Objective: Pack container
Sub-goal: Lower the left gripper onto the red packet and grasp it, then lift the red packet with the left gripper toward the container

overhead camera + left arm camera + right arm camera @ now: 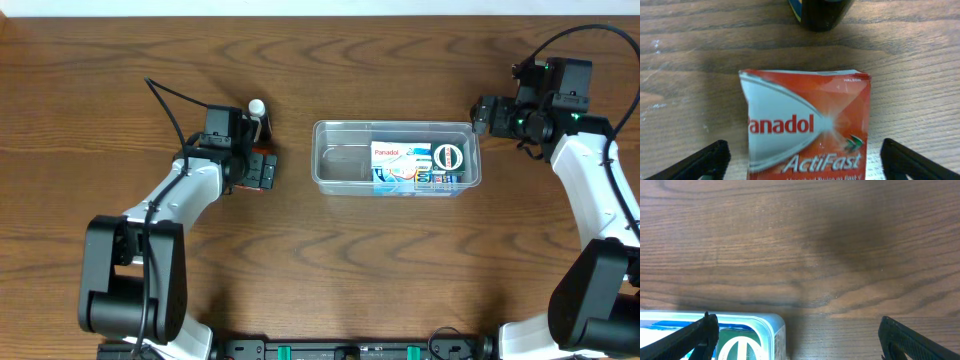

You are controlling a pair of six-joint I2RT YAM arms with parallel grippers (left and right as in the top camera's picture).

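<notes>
The left claw point(805, 160) is being held wide open astride the red tablet box point(805, 125), seemingly without contact. A pick-up is being lined up; a firm squeeze and lift are being called for, towards the container point(340, 165) sitting mid-table. The right claw point(797, 335) is being held open beside it.

Table point(400, 260) was brown wood, grain plain to see, smooth, low sheen. Container point(338, 165) was clear plastic, glossy. Red Panadol carton point(807, 125) was printed card, slight gloss, creased at one corner. Left gripper point(804, 147) fingers point(695, 162) looked black and matt
</notes>
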